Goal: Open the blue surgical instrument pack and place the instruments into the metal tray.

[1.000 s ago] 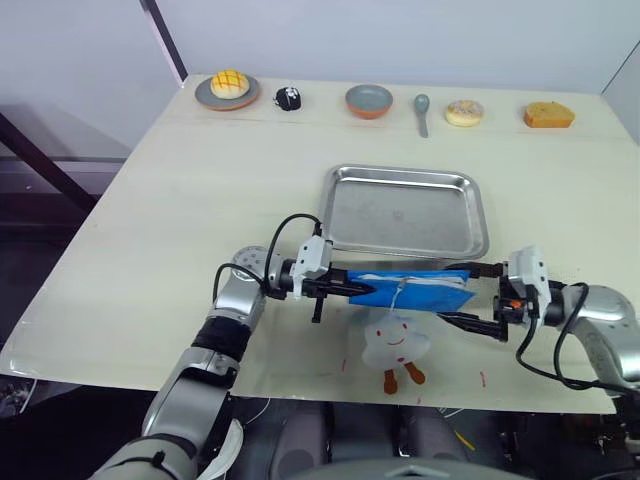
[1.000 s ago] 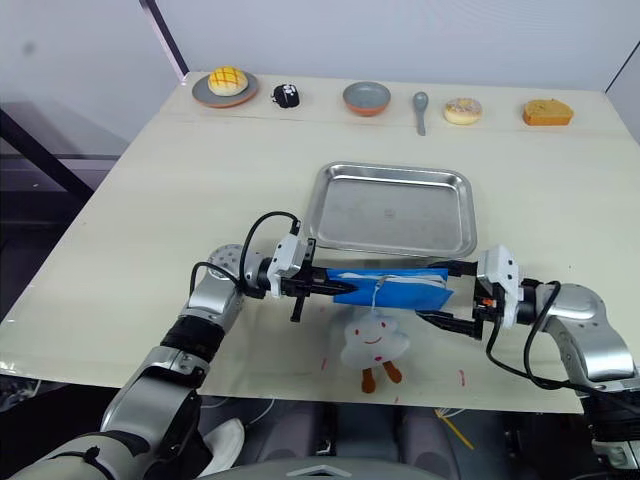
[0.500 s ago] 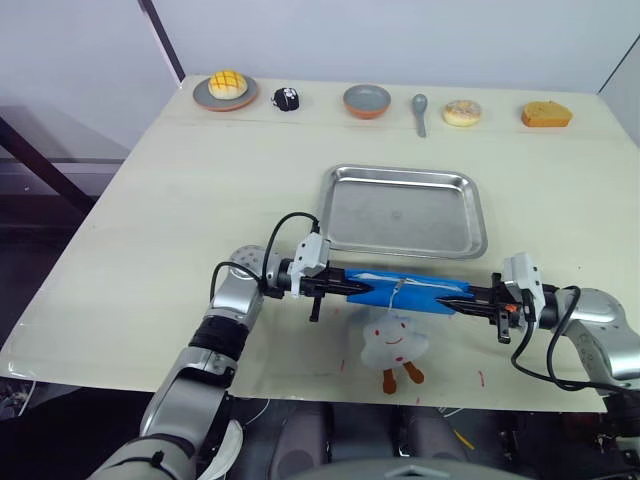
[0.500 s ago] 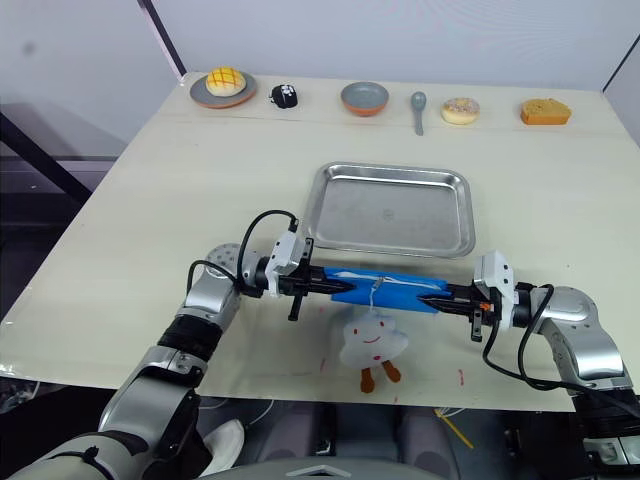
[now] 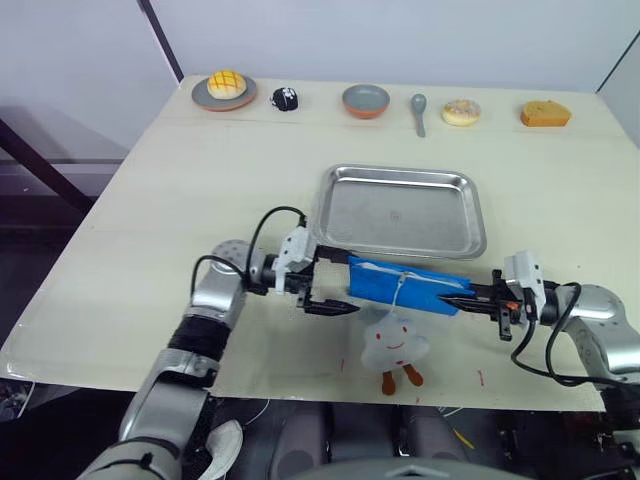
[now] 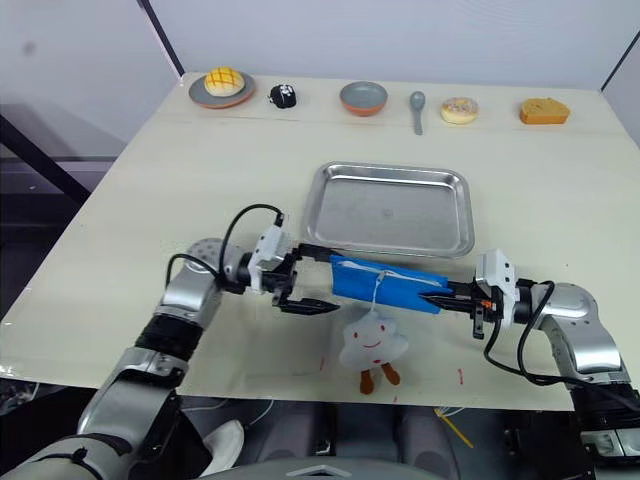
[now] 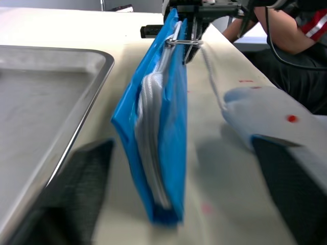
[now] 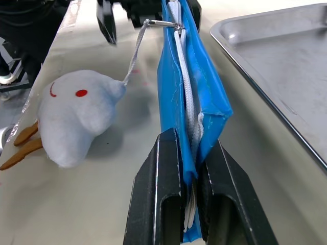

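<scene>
The blue surgical instrument pack [image 5: 405, 285] stands on its long edge just in front of the metal tray [image 5: 400, 173], zip side up. My right gripper [image 5: 455, 298] is shut on the pack's right end, its fingers [image 8: 161, 189] pinching the blue fabric. My left gripper [image 5: 338, 284] is open at the pack's left end, one finger on each side and not touching it. The tray is empty. The instruments are hidden inside the pack. A white plush toy [image 5: 395, 340] hangs by a cord from the zip pull [image 8: 163, 24] and lies on the table in front.
Along the table's far edge stand a plate with a yellow bun [image 5: 225, 88], a small black object [image 5: 287, 98], a round bowl [image 5: 366, 99], a grey spoon [image 5: 421, 105], a doughnut [image 5: 462, 112] and an orange cake piece [image 5: 546, 114]. The table's front edge is close in front of the toy.
The right gripper shut on the pack's right end. The left gripper then let go of the left end, opened wide and drew back a little to the left.
</scene>
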`<action>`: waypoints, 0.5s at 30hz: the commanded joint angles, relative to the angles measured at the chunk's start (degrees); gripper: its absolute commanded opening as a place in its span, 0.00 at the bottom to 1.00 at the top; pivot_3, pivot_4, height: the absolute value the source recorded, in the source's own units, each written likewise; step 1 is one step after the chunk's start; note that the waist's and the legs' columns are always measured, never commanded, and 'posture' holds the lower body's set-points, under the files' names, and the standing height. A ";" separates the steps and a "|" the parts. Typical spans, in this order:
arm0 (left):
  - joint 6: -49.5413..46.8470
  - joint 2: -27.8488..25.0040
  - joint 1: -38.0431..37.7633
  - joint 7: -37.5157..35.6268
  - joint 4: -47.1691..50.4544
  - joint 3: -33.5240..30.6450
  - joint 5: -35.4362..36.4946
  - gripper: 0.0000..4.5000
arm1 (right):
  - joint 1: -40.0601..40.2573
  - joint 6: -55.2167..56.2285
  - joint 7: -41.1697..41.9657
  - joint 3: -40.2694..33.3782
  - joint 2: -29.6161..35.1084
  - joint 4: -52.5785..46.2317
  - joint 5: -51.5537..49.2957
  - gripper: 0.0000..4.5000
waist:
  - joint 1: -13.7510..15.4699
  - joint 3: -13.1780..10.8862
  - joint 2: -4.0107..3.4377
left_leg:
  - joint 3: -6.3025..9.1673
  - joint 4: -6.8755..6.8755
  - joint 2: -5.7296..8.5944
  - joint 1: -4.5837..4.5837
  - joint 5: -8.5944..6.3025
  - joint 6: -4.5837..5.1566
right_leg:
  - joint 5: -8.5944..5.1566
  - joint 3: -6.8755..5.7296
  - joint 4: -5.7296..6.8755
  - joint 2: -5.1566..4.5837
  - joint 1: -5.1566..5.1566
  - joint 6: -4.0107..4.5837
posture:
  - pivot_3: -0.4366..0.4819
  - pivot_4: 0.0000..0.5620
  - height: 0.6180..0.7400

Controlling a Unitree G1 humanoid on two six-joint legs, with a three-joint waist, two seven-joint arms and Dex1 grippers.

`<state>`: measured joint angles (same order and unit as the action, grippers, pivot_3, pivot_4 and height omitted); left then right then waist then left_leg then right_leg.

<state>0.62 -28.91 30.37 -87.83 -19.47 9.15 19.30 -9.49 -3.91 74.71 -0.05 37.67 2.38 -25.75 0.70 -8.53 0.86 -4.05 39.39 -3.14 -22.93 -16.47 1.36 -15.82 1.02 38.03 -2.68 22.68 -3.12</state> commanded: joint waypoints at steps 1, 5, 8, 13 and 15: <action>-4.17 -3.13 -2.46 -3.07 7.65 -1.98 4.86 0.99 | -0.67 1.76 0.60 -1.73 1.19 0.96 0.28 0.00 | 0.00 0.00 0.00 | 0.01 0.00 -0.01 0.00 0.00 0.00 | 0.00 0.02 0.00 0.00 0.00 0.00 | 0.48 0.27 0.94; -10.50 -6.02 -4.78 -3.97 14.65 -1.65 9.03 0.99 | -1.05 2.69 0.95 -1.70 1.23 1.89 0.61 0.00 | 0.15 0.00 0.00 | 0.04 0.00 -0.01 0.00 0.00 0.00 | 0.00 0.02 0.00 -0.01 0.00 0.00 | 0.48 0.27 0.94; -13.61 -7.21 -6.10 -3.83 19.25 -0.08 10.26 0.99 | -1.47 3.40 1.22 -1.68 1.14 2.87 0.88 0.00 | 0.08 0.00 0.00 | 0.04 0.00 -0.01 0.01 -0.01 0.01 | 0.00 0.04 0.00 -0.01 0.00 0.00 | 0.48 0.27 0.94; -12.83 -2.07 -8.88 4.07 24.86 6.98 4.22 0.99 | -1.72 4.79 1.28 -1.33 0.94 3.92 1.47 0.00 | 0.15 0.00 -0.01 | 0.02 0.00 0.01 0.03 -0.01 0.01 | 0.00 0.10 -0.02 -0.02 -0.01 0.00 | 0.48 0.27 0.94; -12.06 -0.12 -8.86 7.41 23.96 9.28 0.81 0.99 | -1.50 5.44 1.28 -1.15 1.09 3.78 1.96 0.00 | 0.01 0.01 -0.02 | 0.01 0.00 0.00 0.03 0.00 0.00 | 0.00 0.08 0.03 0.01 0.00 0.00 | 0.48 0.27 0.94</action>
<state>-12.11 -30.11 21.17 -83.05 3.49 17.04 22.18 -10.97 0.54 76.09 -0.25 37.92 6.07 -24.53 0.71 -8.52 0.83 -4.05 39.39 -3.15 -22.85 -16.47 1.37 -15.82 1.11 38.08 -2.65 22.68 -3.11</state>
